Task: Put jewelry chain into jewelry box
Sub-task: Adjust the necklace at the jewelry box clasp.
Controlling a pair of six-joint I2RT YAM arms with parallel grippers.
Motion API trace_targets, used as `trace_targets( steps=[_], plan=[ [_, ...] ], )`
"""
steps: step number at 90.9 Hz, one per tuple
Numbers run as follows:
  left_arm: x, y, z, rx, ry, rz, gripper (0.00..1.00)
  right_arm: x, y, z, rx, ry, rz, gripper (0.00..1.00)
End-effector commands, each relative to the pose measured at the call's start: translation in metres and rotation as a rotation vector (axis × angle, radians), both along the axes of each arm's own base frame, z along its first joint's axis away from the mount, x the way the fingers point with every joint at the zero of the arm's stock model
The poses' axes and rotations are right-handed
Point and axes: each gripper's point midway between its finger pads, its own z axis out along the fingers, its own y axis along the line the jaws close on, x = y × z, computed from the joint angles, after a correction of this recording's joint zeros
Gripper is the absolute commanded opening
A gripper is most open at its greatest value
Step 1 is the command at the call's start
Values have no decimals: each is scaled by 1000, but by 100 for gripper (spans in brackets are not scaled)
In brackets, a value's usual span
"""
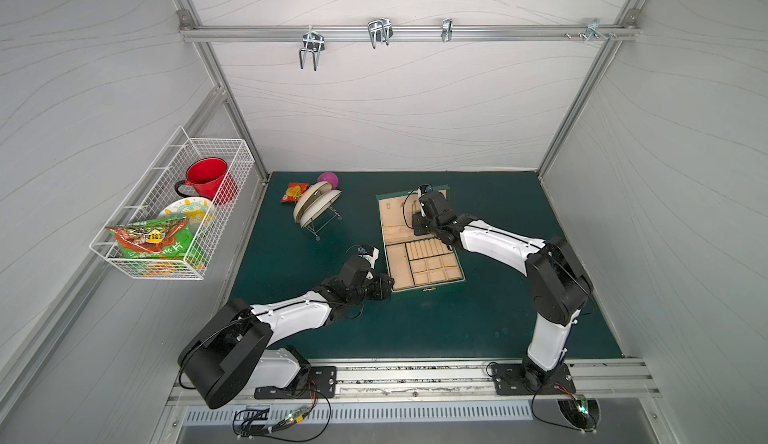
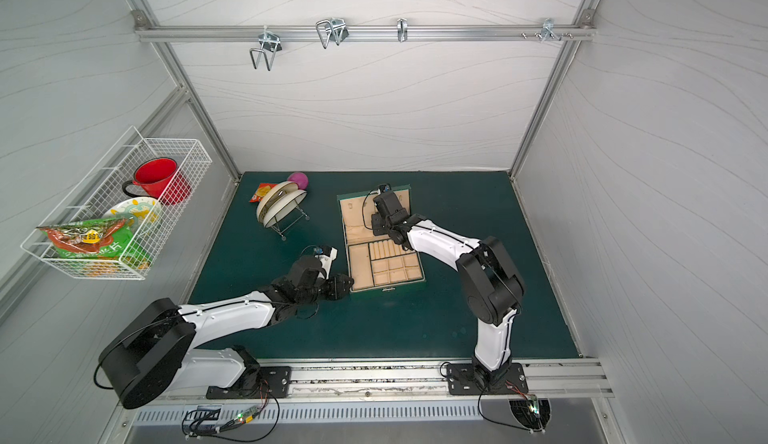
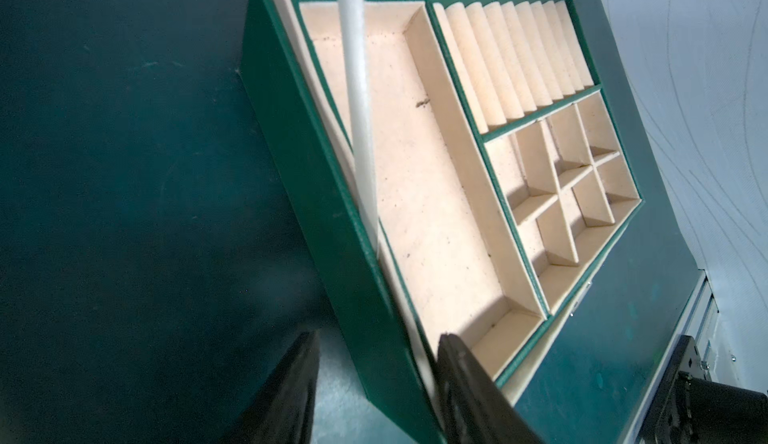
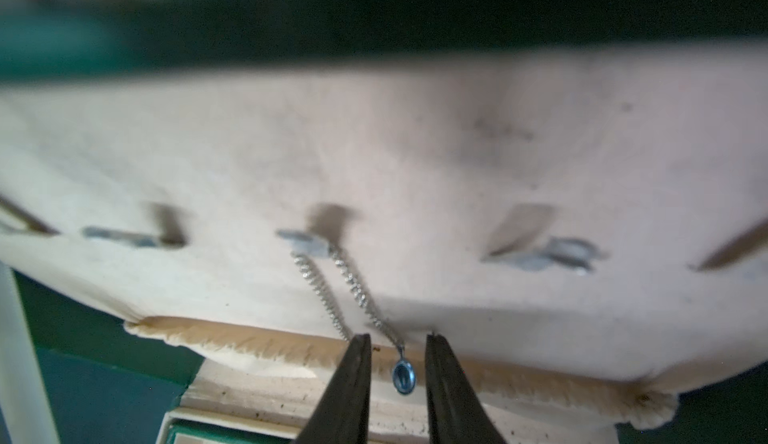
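The dark green jewelry box point(image 1: 428, 286) point(image 2: 388, 287) lies open on the mat, its beige lid point(image 1: 392, 217) lying back. In the right wrist view the silver jewelry chain point(image 4: 357, 292) hangs over a small lid hook point(image 4: 305, 242). Its two strands run down to my right gripper point(image 4: 398, 338) point(image 1: 415, 223), which is open. A blue oval pendant point(image 4: 404, 376) dangles between its fingertips, touching neither. My left gripper point(image 3: 380, 336) point(image 1: 386, 286) is open and straddles the box's left wall point(image 3: 324, 196), one finger inside the long compartment point(image 3: 415, 180). The chain is too thin to make out in the top views.
A dish rack with plates point(image 1: 316, 207), a snack packet point(image 1: 293, 191) and a pink ball point(image 1: 328, 179) stand at the back left. A wire basket point(image 1: 232, 147) with a red mug point(image 1: 205, 178) hangs on the left wall. A white strap point(image 3: 357, 109) crosses the box.
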Motion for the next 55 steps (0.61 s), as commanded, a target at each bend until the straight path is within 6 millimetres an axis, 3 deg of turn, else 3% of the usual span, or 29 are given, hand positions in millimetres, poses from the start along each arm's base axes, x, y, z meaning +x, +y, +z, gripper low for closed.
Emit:
trace_targets(
  steps=[1,55],
  plan=[
    [2,-2,-1,22,3,-11,50,-8,0,-18,-52,45,5,26],
    [1,1,1,20,-7,-2,50,-16,-2,-23,0,0,-27,24]
  ],
)
